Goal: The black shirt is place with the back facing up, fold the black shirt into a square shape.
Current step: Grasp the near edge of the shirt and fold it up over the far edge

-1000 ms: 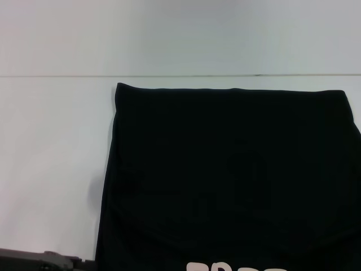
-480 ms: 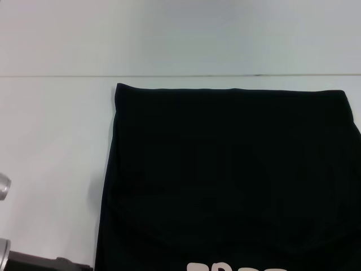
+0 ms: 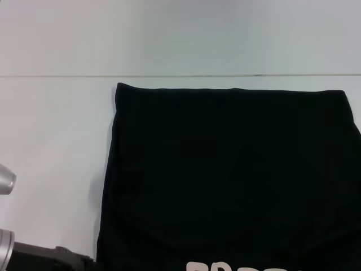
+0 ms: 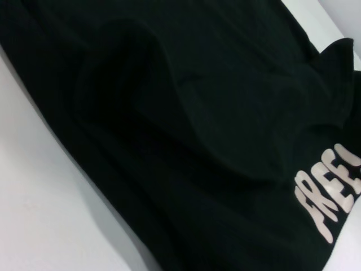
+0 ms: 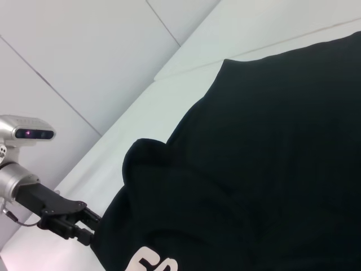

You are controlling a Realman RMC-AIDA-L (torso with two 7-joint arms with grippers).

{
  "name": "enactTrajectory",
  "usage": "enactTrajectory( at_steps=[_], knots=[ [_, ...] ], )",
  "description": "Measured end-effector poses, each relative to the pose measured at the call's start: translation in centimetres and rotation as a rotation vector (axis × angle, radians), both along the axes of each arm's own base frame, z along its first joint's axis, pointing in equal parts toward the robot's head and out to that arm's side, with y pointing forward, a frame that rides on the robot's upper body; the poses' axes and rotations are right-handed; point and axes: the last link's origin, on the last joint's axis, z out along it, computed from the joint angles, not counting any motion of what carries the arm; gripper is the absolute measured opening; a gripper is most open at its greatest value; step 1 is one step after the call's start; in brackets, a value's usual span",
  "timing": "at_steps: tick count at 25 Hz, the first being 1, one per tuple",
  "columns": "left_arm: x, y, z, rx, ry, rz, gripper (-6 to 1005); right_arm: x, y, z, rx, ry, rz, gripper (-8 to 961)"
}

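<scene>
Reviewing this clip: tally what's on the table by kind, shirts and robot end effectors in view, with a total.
Black shirt: 1
Left end effector, at the shirt's near left edge: 1
Right end effector: 0 in view
Total: 2

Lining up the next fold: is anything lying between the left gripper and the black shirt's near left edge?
Nothing: in the right wrist view the left gripper sits right at the black shirt edge, only bare white table around it.
</scene>
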Motion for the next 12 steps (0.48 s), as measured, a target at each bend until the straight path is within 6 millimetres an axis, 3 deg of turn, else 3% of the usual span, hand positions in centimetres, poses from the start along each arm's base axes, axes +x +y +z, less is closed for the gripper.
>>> enactTrajectory(
  at_steps=[7,12],
  knots=[
    [0.0,0.1,0.0,0.003,0.006,-0.021,386,0.1,-0.2,0.2,0.013,0.004,-0.005,61],
    [1.7,-0.1,0.5,-0.033,-0.083,-0.067,205,-0.1,-0.1,0.2,0.008,0.012,0.002,61]
  ],
)
